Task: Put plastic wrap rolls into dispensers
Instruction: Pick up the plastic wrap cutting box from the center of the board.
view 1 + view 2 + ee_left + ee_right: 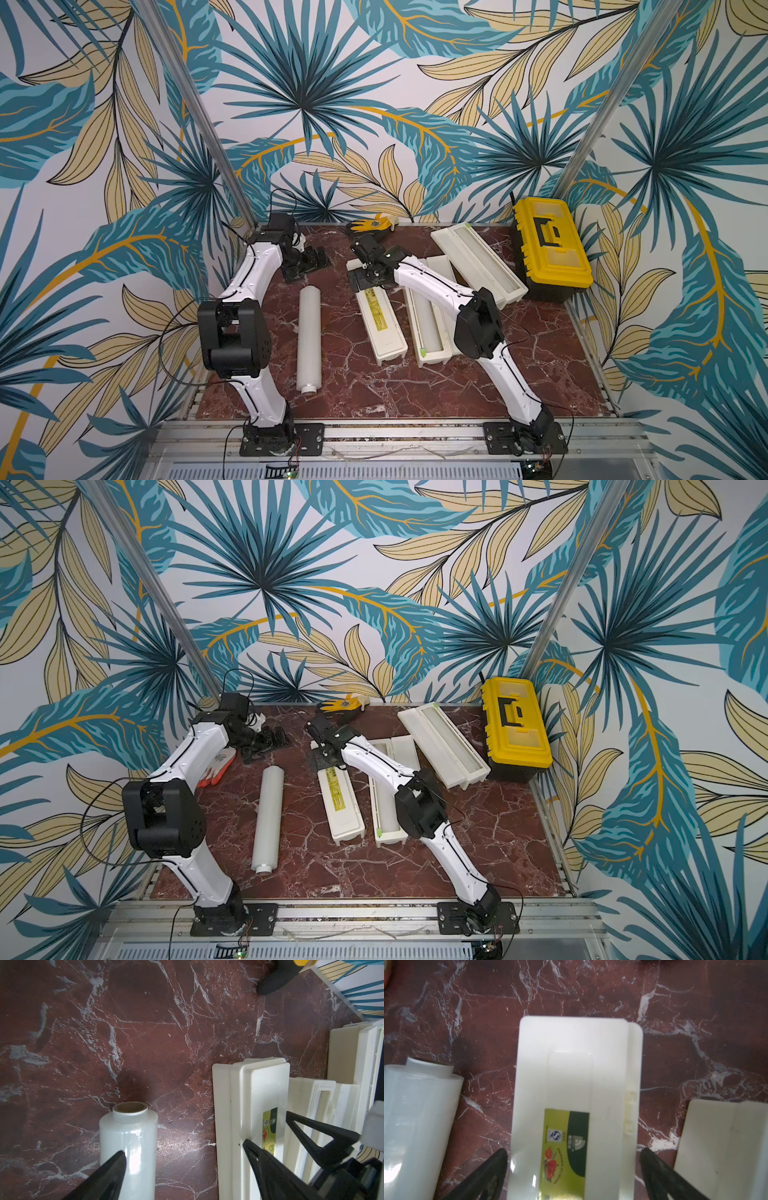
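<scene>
Marble (519,374): long glossy wht roll (309,338)

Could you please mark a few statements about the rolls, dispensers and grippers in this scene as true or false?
1. A loose roll lies on the table, outside every dispenser. True.
2. The labelled dispenser under the right gripper has its lid open. False: its lid is shut, with the label facing up.
3. The left gripper is clamped on the loose roll. False: its jaws stand open and hold nothing.
4. The middle dispenser is open with a second roll inside. True.
5. The yellow toolbox stands shut beside the far dispenser. True.
</scene>
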Tool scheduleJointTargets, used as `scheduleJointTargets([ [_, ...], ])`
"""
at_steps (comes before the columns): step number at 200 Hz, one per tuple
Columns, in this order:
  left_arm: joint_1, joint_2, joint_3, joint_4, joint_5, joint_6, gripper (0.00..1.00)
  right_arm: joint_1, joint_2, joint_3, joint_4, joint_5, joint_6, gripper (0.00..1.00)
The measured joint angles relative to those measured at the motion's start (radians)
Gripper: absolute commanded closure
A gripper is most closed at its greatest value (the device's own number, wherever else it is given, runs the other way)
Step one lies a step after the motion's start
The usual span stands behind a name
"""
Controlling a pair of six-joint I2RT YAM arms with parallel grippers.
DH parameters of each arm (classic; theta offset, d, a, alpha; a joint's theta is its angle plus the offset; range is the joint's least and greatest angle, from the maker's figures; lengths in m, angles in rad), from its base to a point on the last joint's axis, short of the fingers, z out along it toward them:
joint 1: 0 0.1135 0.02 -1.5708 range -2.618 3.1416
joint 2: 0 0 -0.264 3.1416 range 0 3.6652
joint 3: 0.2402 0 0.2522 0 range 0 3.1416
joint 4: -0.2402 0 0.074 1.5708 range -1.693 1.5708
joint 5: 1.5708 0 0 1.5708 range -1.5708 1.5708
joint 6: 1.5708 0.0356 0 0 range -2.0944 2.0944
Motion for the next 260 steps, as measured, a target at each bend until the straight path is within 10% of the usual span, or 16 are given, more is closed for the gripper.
scheduleJointTargets([
  [48,0.000,0.000,-0.026,0.005,0.008,0.000,0.01,0.010,0.028,0.025,-0.037,0.038,0.030,0.11],
  [95,0.000,0.000,-0.031,0.017,0.019,0.000,0.00,0.010,0.066,0.099,-0.098,0.058,0.049,0.01],
  [187,0.000,-0.011,-0.052,0.028,0.025,-0.008,0.00,0.010,0.087,0.121,-0.122,0.055,0.054,0.32],
  [260,0.061,-0.119,-0.145,0.250,0.245,-0.011,0.01,-0.104,-0.189,-0.209,0.132,-0.330,-0.021,0.38],
])
